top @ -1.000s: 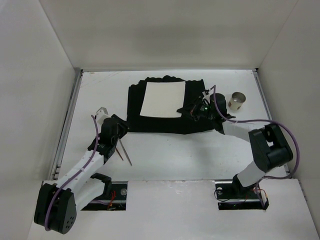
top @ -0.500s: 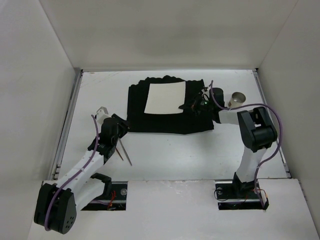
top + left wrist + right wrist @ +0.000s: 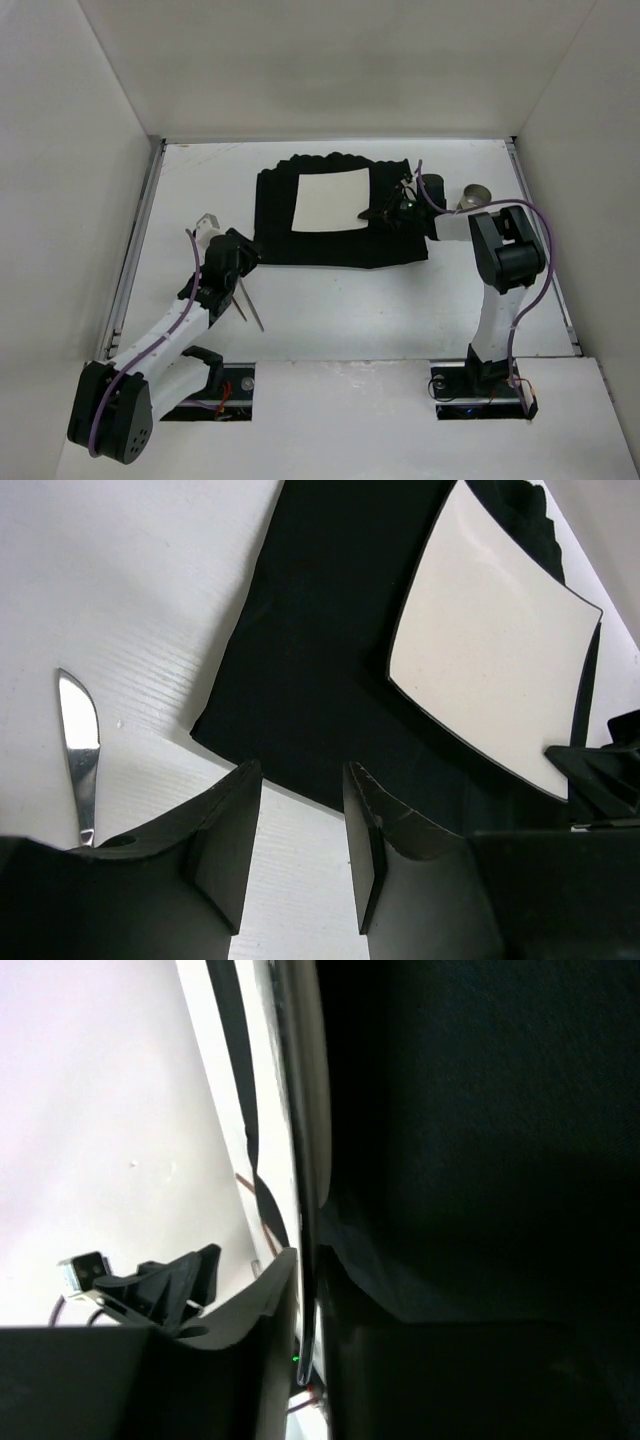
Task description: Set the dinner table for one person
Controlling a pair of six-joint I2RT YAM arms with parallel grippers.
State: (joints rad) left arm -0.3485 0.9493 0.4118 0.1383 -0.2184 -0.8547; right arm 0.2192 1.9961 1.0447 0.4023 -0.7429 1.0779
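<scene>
The dinner table [image 3: 350, 310] is a broad white surface with a black cloth mat [image 3: 330, 245] at its middle back. A square white plate [image 3: 330, 203] is held just above the mat. My right gripper [image 3: 385, 212] is at the plate's right edge. In the right wrist view the plate's thin rim [image 3: 308, 1160] runs between my right gripper's [image 3: 310, 1255] jaws, which stand a sliver apart around it. My left gripper [image 3: 300, 780] hovers open and empty over the table at the mat's [image 3: 330, 680] near left corner. A knife [image 3: 78, 740] lies just in front of it.
A small metal cup [image 3: 475, 197] stands on the table right of the mat, close behind my right wrist. The knife [image 3: 250, 306] lies on the bare table in front of my left gripper [image 3: 235, 262]. White walls enclose the table on three sides.
The right arm's elbow has swung toward the back wall while its gripper stayed at the plate's edge. The plate shifted slightly right and turned. The right jaws have loosened. The left arm barely moved.
</scene>
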